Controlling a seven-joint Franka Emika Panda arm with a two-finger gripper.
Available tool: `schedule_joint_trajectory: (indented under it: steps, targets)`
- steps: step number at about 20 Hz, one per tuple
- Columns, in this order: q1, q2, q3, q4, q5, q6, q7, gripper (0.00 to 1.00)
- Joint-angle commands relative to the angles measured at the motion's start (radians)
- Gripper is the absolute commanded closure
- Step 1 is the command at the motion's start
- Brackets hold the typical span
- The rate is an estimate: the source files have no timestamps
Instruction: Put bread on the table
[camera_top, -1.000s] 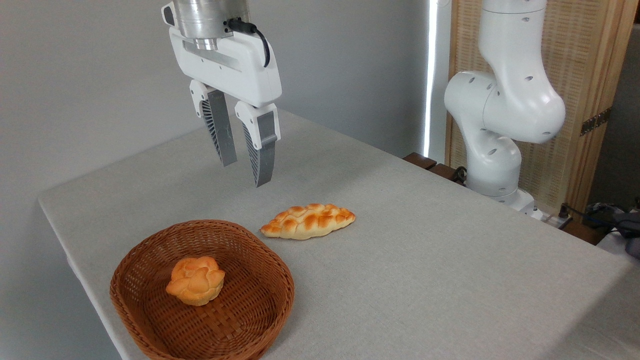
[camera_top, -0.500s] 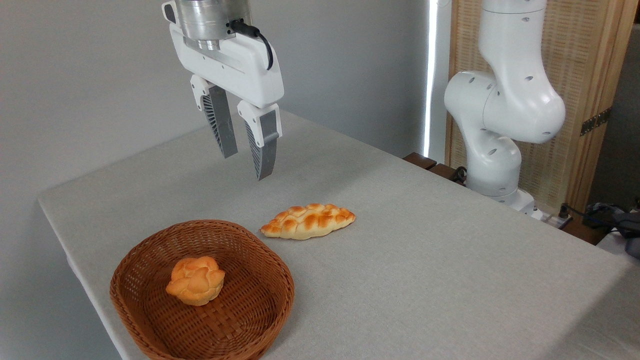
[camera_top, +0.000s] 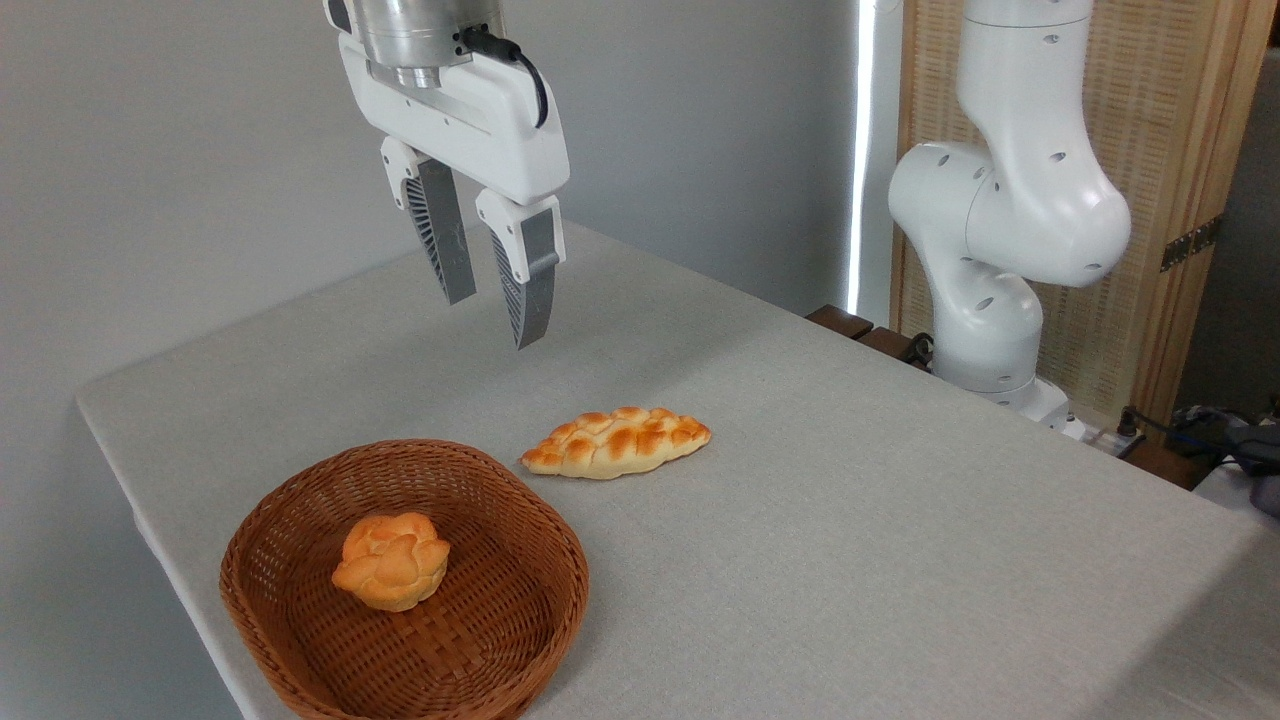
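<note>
Grey cloth-covered desk (camera_top: 850, 560) before a plain grey wall, white arm base at upper right. Braided loaf (camera_top: 616, 441) lying flat mid-frame on the cloth, just beside a brown wicker basket (camera_top: 300, 640) holding a small flower-shaped bun (camera_top: 391, 560). Hand (camera_top: 492, 321) hanging at upper left, well above the loaf, fingers parted, gripping nothing.

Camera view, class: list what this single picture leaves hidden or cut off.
- Gripper: its mount and wrist run off the top edge.
- Basket: its near rim is cut by the bottom edge.
- Table: the near right part runs out of frame.
- Bread: its underside rests on the cloth, unseen.
</note>
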Motion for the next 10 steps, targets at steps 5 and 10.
schedule_joint_trajectory:
  steps: [5, 10]
  targets:
    - [0.004, 0.013, 0.006, 0.027, -0.011, -0.028, 0.02, 0.0]
    - [0.004, 0.011, 0.007, 0.025, -0.01, -0.026, 0.025, 0.0]
